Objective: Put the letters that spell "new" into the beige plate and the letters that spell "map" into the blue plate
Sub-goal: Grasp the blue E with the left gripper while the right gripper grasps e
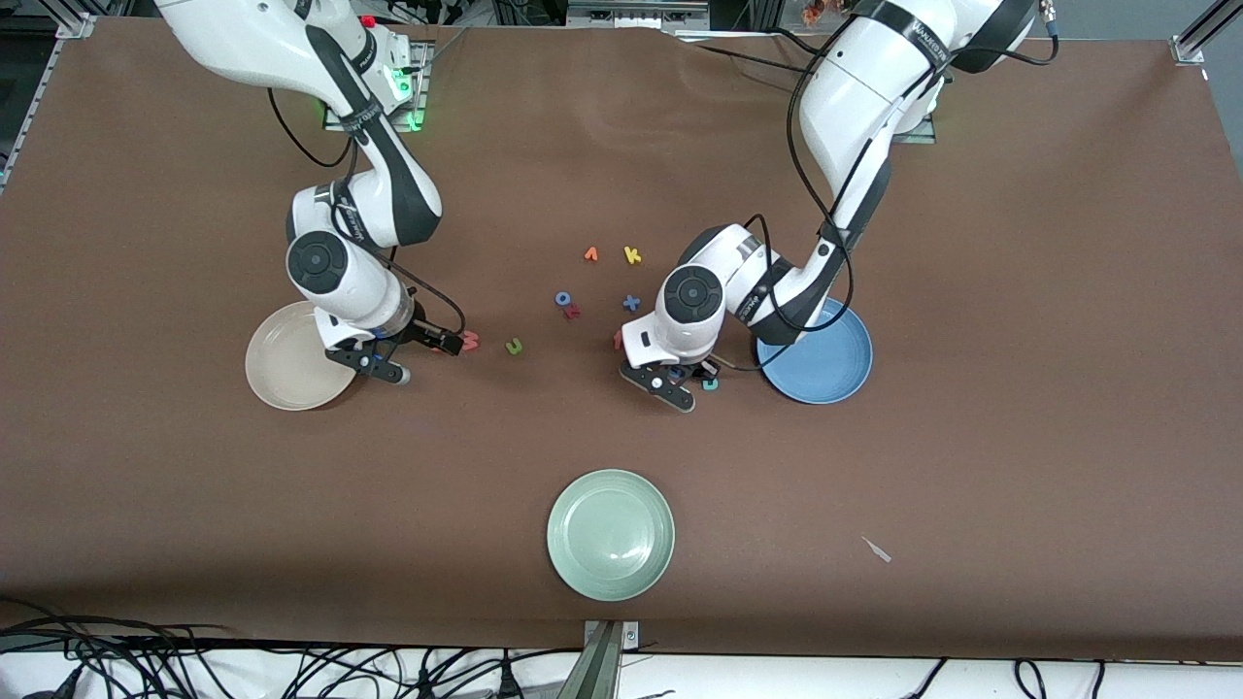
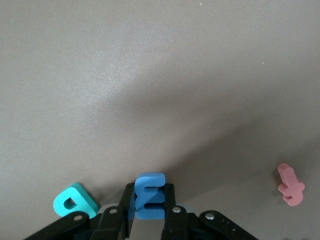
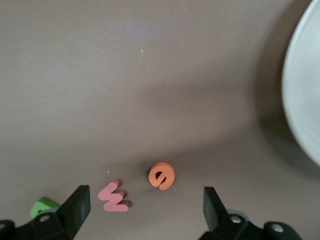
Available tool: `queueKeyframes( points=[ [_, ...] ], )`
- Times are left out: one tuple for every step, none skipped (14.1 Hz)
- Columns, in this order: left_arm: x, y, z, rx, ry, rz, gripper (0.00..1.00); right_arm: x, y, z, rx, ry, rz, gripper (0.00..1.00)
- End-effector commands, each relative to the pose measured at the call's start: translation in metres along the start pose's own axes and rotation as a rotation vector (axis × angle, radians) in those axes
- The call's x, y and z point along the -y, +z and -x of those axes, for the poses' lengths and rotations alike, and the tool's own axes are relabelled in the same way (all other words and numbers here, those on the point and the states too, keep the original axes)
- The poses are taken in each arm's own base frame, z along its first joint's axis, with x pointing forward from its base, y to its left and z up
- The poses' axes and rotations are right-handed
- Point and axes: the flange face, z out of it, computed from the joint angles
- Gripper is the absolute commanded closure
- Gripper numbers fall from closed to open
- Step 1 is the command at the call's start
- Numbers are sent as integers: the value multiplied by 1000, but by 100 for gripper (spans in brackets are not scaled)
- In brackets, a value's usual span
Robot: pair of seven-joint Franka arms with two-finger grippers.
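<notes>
Left gripper (image 2: 149,220) pinches the blue m (image 2: 149,195) at table level beside the teal p (image 2: 75,200), near the blue plate (image 1: 835,374). Right gripper (image 3: 145,210) hangs spread over the orange e (image 3: 161,175) and pinkish-red w (image 3: 114,196), beside the beige plate (image 1: 277,374). You will find all three plates holding no letters, so all six placements remain.

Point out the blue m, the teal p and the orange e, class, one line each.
blue m (image 2: 149,196), left wrist view, its front face.
teal p (image 2: 74,202), left wrist view, its top face.
orange e (image 3: 161,176), right wrist view, its round body.
</notes>
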Motion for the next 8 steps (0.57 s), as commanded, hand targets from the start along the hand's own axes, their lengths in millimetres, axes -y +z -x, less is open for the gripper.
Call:
queueKeyframes(
  points=[
    [1,-6,2,-4,14,-30,92,-1,8,6,6,29,-6,0],
    [3,-15,1,-4,11,-34,92,-2,11,6,3,29,-7,1],
    [5,-23,2,3,10,-39,92,-3,18,7,1,31,-7,1],
    [9,-38,3,8,4,-45,92,-5,25,6,0,34,-8,1],
    [13,-54,5,24,0,-54,92,-7,31,9,2,32,-6,4],
    [19,-71,8,39,-7,-64,92,-8,33,10,2,31,-4,6],
    [32,-87,10,57,-23,-72,92,-7,33,11,3,30,-4,10],
    [44,-99,14,81,-37,-79,89,-8,33,11,4,30,-3,12]
  ],
)
